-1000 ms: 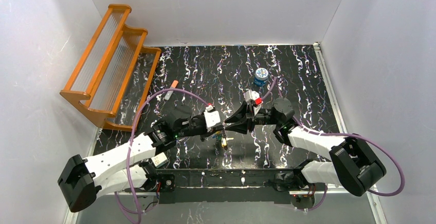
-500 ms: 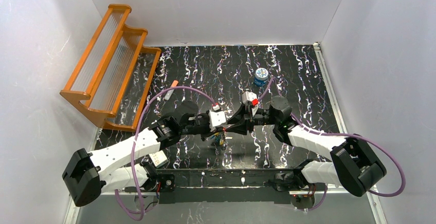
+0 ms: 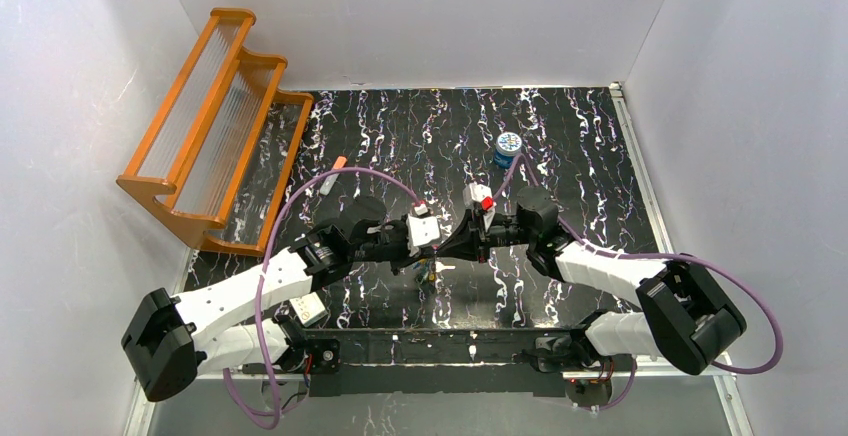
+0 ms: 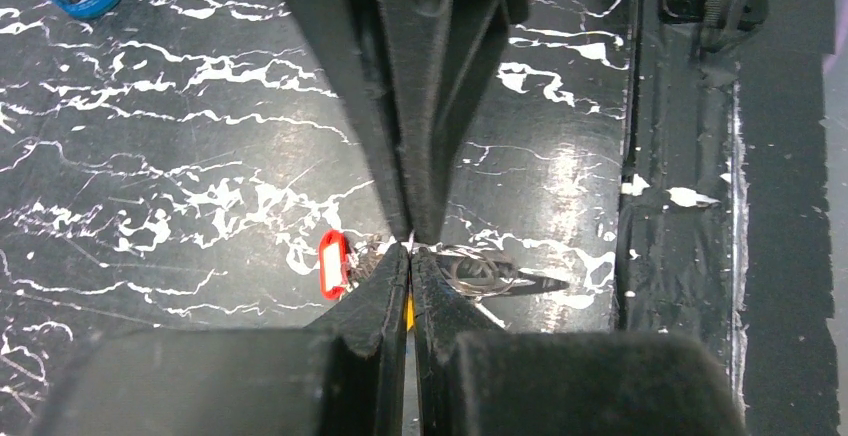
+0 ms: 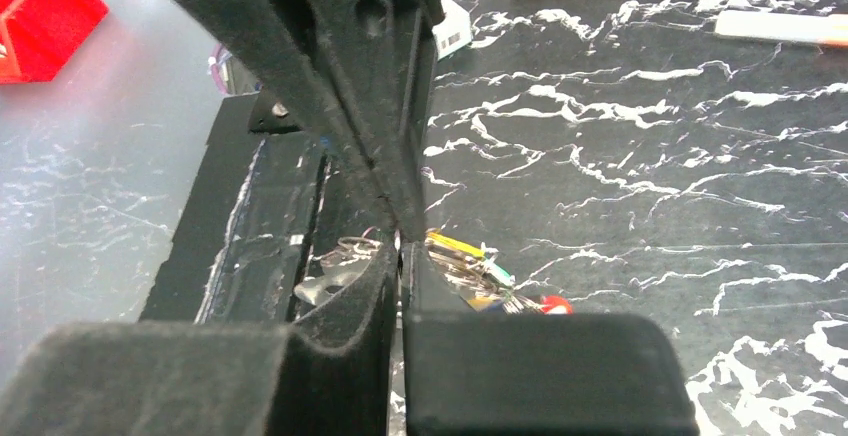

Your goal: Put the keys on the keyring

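My left gripper and right gripper meet tip to tip above the front middle of the table, both shut. A bunch of keys hangs under the tips. In the left wrist view a red key head and metal rings flank my shut fingers, with a yellow sliver between them. The right wrist view shows yellow, green and red key heads. Only a thin pale sliver of the keyring shows, pinched at the tips.
A small blue tin stands at the back right. An orange-tipped white tube lies left of centre. An orange wooden rack leans at the back left. The black base bar runs along the near edge.
The left arm has pushed right and the right gripper has shifted slightly left, bringing the wrists closer. The tips stay together with the keys hanging below.
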